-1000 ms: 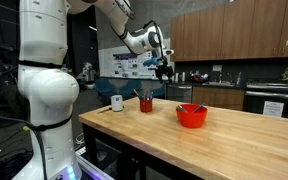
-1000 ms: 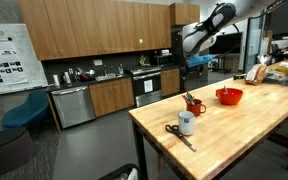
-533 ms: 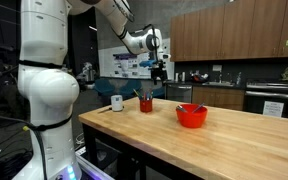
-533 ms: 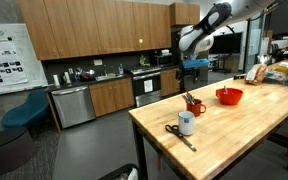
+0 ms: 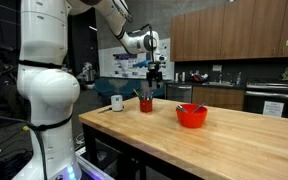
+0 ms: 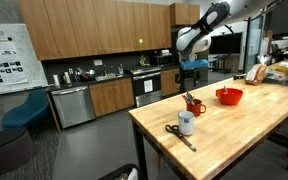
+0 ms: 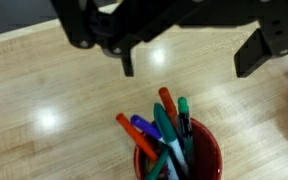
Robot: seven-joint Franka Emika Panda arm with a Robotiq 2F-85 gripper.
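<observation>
Claw (image 5: pixel 156 76) above cup (image 5: pixel 146 104)
Spread and empty, it hangs over the markers (image 7: pixel 167 125) on the wooden surface (image 7: pixel 44 95).

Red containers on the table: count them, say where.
2. The red cup of markers stands below the gripper, beside the white mug; the red bowl sits farther along the table. None looks hidden.

Red cup (image 7: pixel 212 158) of orange, green and purple markers (image 7: pixel 165 124); red bowl (image 5: pixel 192 117), white mug (image 5: pixel 117 102), pale woodgrain table (image 5: pixel 184 148).
</observation>
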